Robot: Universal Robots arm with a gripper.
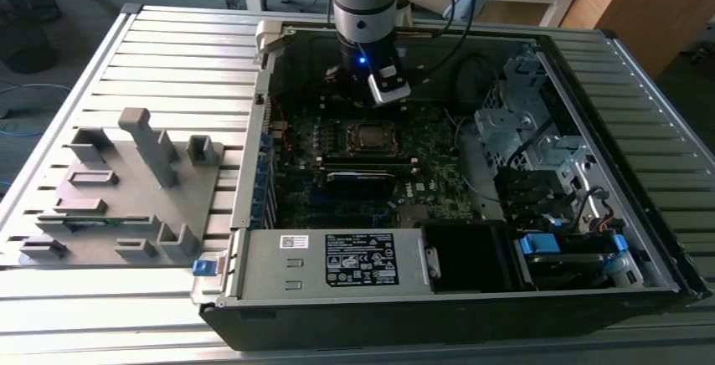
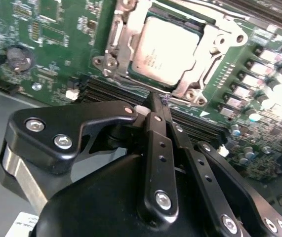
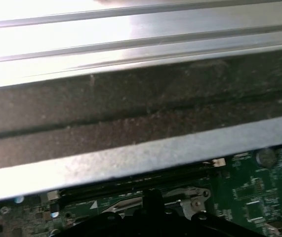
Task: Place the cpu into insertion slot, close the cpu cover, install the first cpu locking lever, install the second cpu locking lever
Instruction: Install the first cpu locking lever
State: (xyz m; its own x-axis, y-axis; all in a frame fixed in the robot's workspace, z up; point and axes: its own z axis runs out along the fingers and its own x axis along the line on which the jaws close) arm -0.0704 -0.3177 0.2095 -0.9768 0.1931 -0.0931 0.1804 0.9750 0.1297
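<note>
cpu (image 2: 166,50): seated in the insertion slot (image 2: 123,37)
cpu cover (image 2: 207,59): down over chip
gripper (image 2: 156,106): jaws together, empty, just beside cover's edge

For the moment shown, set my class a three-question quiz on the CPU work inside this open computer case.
1. True or false: the cpu already sits in the insertion slot.
2. The cpu cover is: A) lying down over the cpu, B) standing upright, C) off the board.
3. In the second wrist view, how do the gripper fingers stand, and near what?

Key
1. True.
2. A: its frame lies around the chip's metal top.
3. Closed together, their tips at the socket's edge beside the memory slots. Whether they touch a lever cannot be told.
</note>
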